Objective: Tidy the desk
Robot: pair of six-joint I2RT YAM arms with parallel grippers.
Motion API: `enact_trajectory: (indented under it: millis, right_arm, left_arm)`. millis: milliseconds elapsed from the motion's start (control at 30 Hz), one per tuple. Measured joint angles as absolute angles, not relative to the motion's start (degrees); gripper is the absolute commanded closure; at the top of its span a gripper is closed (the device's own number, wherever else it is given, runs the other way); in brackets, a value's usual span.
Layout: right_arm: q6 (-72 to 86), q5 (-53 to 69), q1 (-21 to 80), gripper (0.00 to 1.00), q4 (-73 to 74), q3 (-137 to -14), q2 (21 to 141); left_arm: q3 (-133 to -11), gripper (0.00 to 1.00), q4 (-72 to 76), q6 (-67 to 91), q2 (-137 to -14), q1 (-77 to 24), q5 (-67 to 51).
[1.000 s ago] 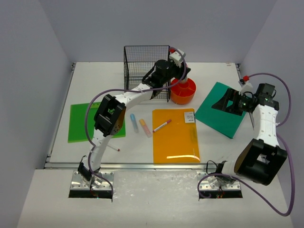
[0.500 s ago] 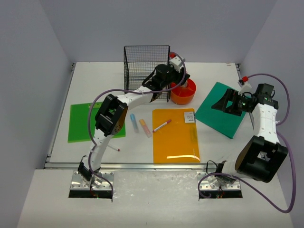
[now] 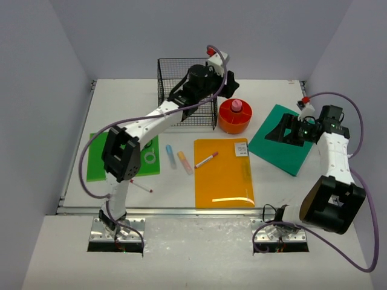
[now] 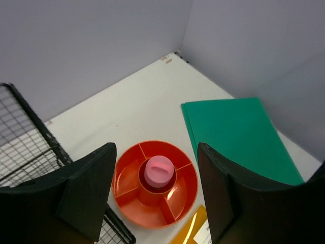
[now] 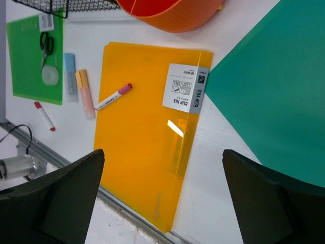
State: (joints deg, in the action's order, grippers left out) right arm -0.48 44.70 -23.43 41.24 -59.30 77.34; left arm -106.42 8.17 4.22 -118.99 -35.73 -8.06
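Tabletop [image 3: 121,109], white, fills the walled bay in the overhead view, carrying black mesh rack [image 3: 172,75], orange tray [image 3: 228,124], yellow clip file [image 3: 224,175] and green folder [image 3: 278,154]. Left wrist view: left claw [image 4: 155,148] spread, empty, above the tray, whose hub holds a pink cap [image 4: 159,170]. Right wrist view: right claw [image 5: 162,152] spread wide, empty, above the green folder; a marker [image 5: 112,96] lies across the clip file's edge.

I am reading "CLIP FILE" on the white label [image 5: 185,88] sitting at one corner of the orange folder [image 5: 139,152]. The label's finer print is blurring beyond reading.
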Motion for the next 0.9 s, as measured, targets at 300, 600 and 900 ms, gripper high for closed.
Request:
enact_trajectory:
  millis: [300, 600, 900]
  right_arm:
    - [-2.3, 36.42, -11.54, 0.01, 36.77, -51.25, 71.27]
    - [-2.56, 30.88, -0.02, 0.01, 34.65, -49.28, 70.73]
    - [1.62, 28.46, 2.02, 0.01, 33.78, -49.28, 73.53]
  left_arm:
    - [-84.26, 0.63, -5.75, 5.59, -84.53, -19.79, -8.04]
    - [-59.3, 0.68, -24.66, -4.9, -77.84, -15.14, -10.91]
    - [-62.76, 0.64, -28.03, -8.99, -87.06, -35.2, -10.35]
